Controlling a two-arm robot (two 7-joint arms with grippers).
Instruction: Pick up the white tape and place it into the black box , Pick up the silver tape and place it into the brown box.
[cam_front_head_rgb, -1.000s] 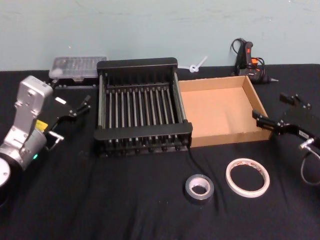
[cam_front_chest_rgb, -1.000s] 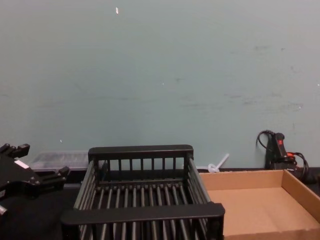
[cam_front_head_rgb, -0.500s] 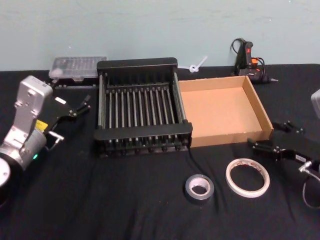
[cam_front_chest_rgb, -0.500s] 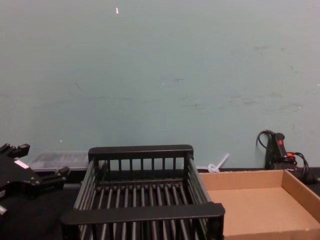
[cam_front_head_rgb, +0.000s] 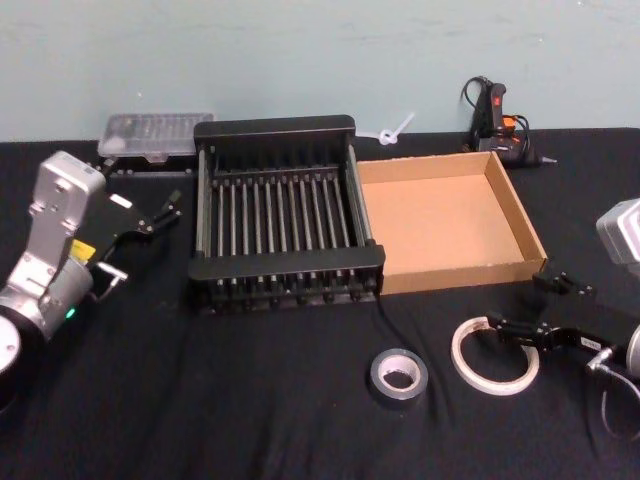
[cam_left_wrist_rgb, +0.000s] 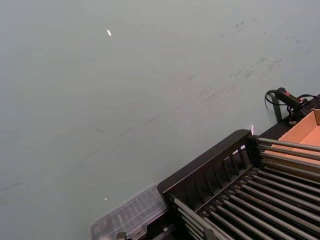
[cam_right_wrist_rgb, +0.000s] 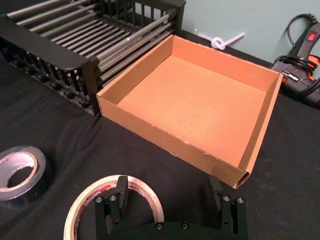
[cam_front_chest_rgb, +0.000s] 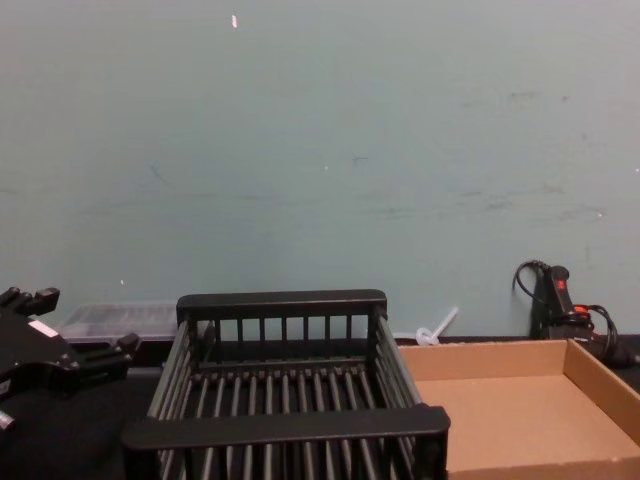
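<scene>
The white tape (cam_front_head_rgb: 490, 385) lies flat on the black cloth in front of the brown box (cam_front_head_rgb: 450, 272). My right gripper (cam_front_head_rgb: 515, 304) hovers low over it, open, holding nothing. In the right wrist view one of the fingers (cam_right_wrist_rgb: 120, 192) is over the ring of the white tape (cam_right_wrist_rgb: 77, 210) and the other is outside it. The silver tape (cam_front_head_rgb: 398, 374) lies flat to the left of the white roll, also seen as silver tape (cam_right_wrist_rgb: 20, 170). The black box (cam_front_head_rgb: 285, 266) stands left of the brown box. My left gripper (cam_front_head_rgb: 172, 205) is parked open left of the black box.
A clear plastic case (cam_front_head_rgb: 155, 135) sits behind the black box at the back left. A glue gun (cam_front_head_rgb: 495, 120) with its cable lies behind the brown box, and a white plastic tie (cam_front_head_rgb: 395, 130) lies by the wall. Black cloth covers the table.
My right gripper has come down and toward the near left, from beside the brown box's right wall to over the white tape. The left arm has not moved.
</scene>
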